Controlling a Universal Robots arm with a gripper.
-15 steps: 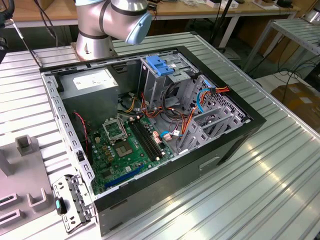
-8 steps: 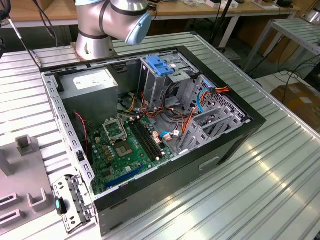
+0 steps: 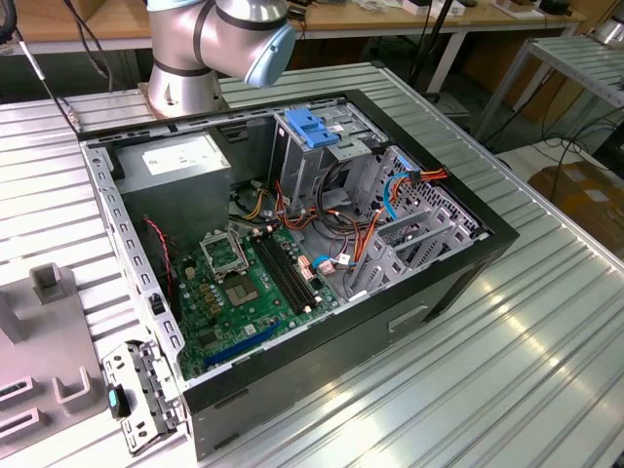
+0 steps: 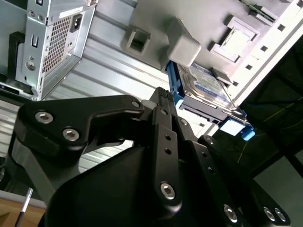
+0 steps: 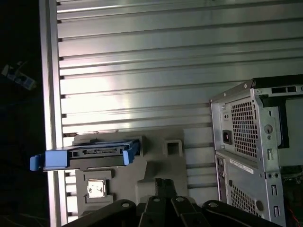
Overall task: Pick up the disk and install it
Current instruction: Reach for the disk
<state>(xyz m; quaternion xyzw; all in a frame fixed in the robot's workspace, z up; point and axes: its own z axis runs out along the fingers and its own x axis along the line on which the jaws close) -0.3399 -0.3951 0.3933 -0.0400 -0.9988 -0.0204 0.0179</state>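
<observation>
The disk (image 5: 85, 157) sits in a grey holder (image 5: 158, 170) at the edge of the table (image 5: 142, 71), apart from the computer case (image 5: 241, 142); the gripper (image 5: 164, 182) hangs near it, fingers (image 5: 160, 185) together, gripping nothing.

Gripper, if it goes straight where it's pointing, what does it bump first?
The gripper would probably meet the grey holder first, just beside the disk, though depth is unclear.

I've got the case (image 3: 409, 312) on the bench (image 3: 546, 341), with the fixture (image 3: 47, 283) just beside it on the exterior view's left. In both wrist views the disk (image 5: 90, 157) (image 4: 208, 85) sits in the fixture, on the side away from the case.
</observation>
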